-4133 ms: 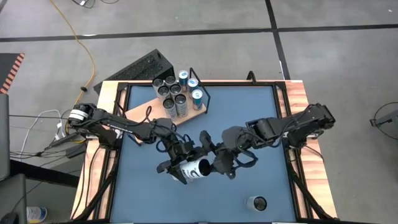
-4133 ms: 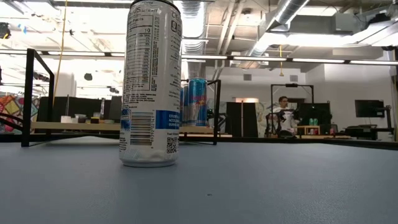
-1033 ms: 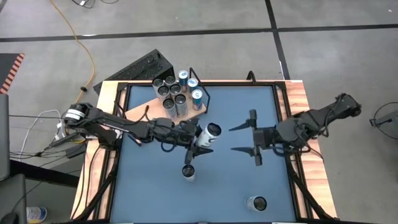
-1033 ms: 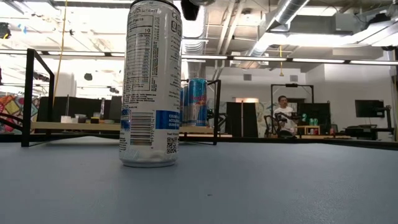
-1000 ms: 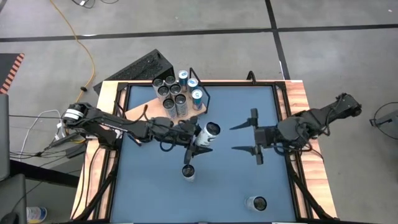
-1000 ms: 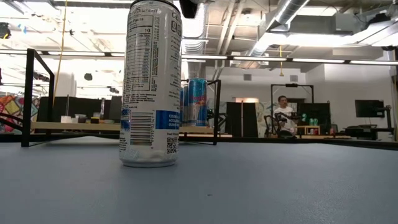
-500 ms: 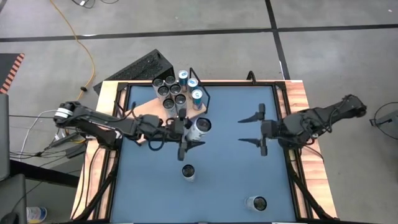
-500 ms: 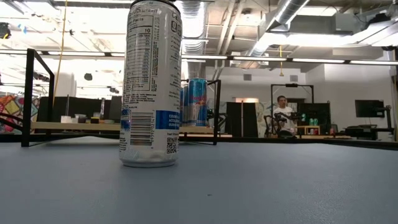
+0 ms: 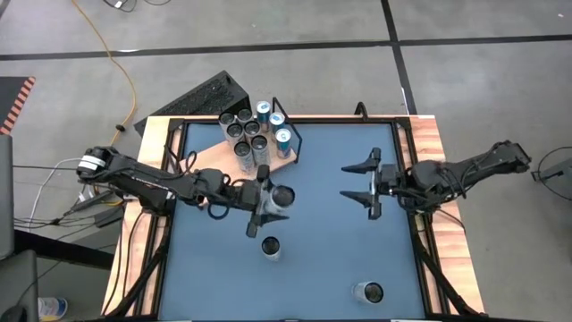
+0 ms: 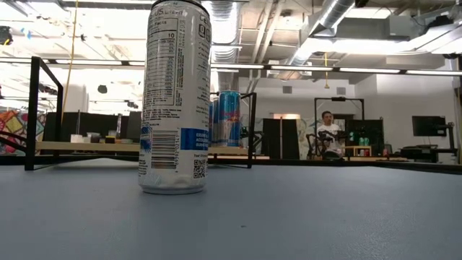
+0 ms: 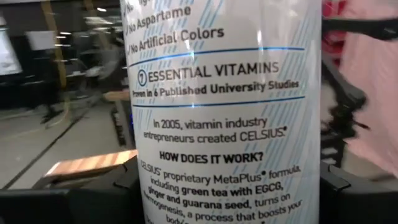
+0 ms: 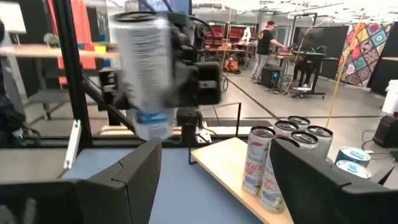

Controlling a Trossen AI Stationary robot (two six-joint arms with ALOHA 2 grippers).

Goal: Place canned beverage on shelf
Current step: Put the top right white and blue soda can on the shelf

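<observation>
My left gripper [image 9: 269, 199] holds a white can [image 9: 283, 194] upright above the blue table's middle, just near of the shelf [image 9: 207, 159]. The shelf is a pale board with a black wire frame at the table's far left, and several cans [image 9: 248, 134] stand on it. The held can fills the left wrist view [image 11: 224, 124], and the right wrist view shows it from the side [image 12: 146, 74]. My right gripper [image 9: 360, 182] hangs open to the right of it, holding nothing. My left gripper pinches the can's body at about mid-height [image 12: 166, 78] between its two fingers, one on each side [image 11: 93, 202]. The fingers come in level from the table's left. The can stands upright in the hold, its base [image 12: 149, 132] lifted clear of the table.
Two more cans stand on the table: one just near of the held can [image 9: 270, 248] and large in the low view [image 10: 175, 97], another by the near edge toward the right [image 9: 368, 292]. A black frame runs round the table [image 9: 295, 119].
My left gripper has moved toward the table's far edge and rolled, so the can has gone from leaning with its top toward the right to standing upright, still lifted. My right gripper has pulled back toward the right and far edges, staying open.
</observation>
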